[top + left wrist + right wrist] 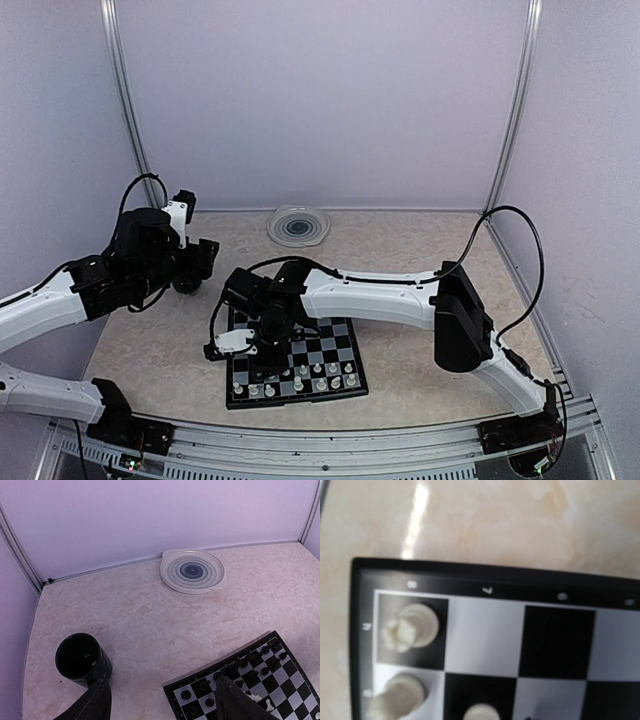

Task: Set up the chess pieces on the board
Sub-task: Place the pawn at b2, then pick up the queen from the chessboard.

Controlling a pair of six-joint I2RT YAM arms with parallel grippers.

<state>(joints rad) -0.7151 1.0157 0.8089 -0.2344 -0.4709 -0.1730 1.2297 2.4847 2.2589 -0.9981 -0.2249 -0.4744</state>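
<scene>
**Board part-set, right arm over it**

Tiny cream plastic chess pieces [320,383] line the near edge of the small chequered black-bordered board [345,350], by the beige table's [430,250] near edge. The right gripper [255,350] hangs over its left side, jaws hidden: I cannot tell their state. Black pieces [250,656] seemingly fill the far rows. The left gripper [162,682] gapes empty beside a black cup [80,660].

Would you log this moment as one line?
left hand: open, near black cup | right hand: over board, left side | cream pieces: standing at its corner
</scene>
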